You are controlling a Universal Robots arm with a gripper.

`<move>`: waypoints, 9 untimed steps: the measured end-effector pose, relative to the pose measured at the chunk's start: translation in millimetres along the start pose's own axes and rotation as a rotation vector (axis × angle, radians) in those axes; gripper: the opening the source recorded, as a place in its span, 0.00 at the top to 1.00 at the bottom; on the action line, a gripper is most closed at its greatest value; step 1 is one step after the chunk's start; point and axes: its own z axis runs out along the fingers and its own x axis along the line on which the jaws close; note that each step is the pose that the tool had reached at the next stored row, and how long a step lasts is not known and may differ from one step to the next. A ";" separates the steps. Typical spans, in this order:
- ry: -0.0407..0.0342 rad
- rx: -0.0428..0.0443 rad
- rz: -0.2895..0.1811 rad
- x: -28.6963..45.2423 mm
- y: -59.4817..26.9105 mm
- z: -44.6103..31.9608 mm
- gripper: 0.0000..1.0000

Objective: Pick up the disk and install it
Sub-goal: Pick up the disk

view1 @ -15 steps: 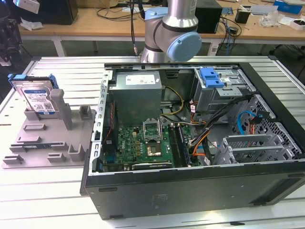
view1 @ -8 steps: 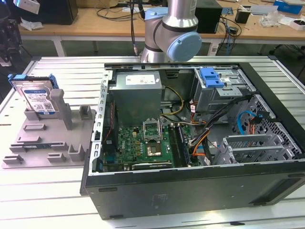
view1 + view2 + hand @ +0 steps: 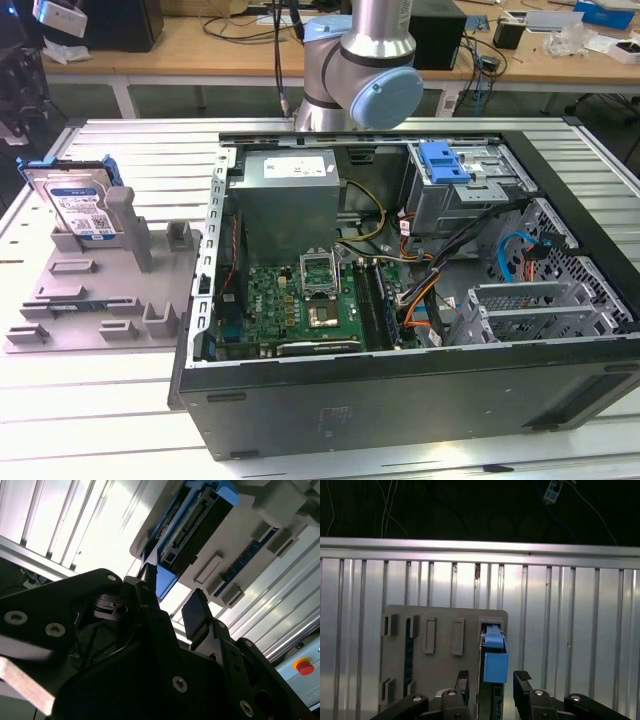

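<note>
So the whole setup sits on a slatted aluminium bench [image 3: 100, 430]. The open computer case [image 3: 400, 400] takes up the middle and the exterior view's right. Just beside it, on the exterior view's left, there's a grey holder [image 3: 100, 300] with a bunch of slots.

The disk [image 3: 82, 205] stands upright on its edge in the far slot of that holder, label face out, blue carrier around it. So it's not picked up yet and it's well apart from the case.

The bit that matters is in the first wrist view. You're looking down the gripper [image 3: 492, 682] onto the holder and the disk [image 3: 493, 655] shows edge-on as a thin strip. That strip runs right through the gap between the two fingers [image 3: 462, 680], one finger on each flat face. So the squeeze direction goes across the disk's thin side, and its long edge lies crosswise to that.

The second wrist view backs this up: the gripper [image 3: 173, 600] is spread wide with nothing in it. The disk [image 3: 195, 525] lies straight out past the fingertips, near but not touching. I'd call it lined up and hovering above.
</note>
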 end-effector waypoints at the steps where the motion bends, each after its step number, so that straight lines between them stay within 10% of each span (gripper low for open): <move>1: 0.0000 0.0001 0.000 0.0 -0.9 0.9 0.52; 9: -0.0006 -0.0016 0.027 -0.2 -3.5 6.7 0.52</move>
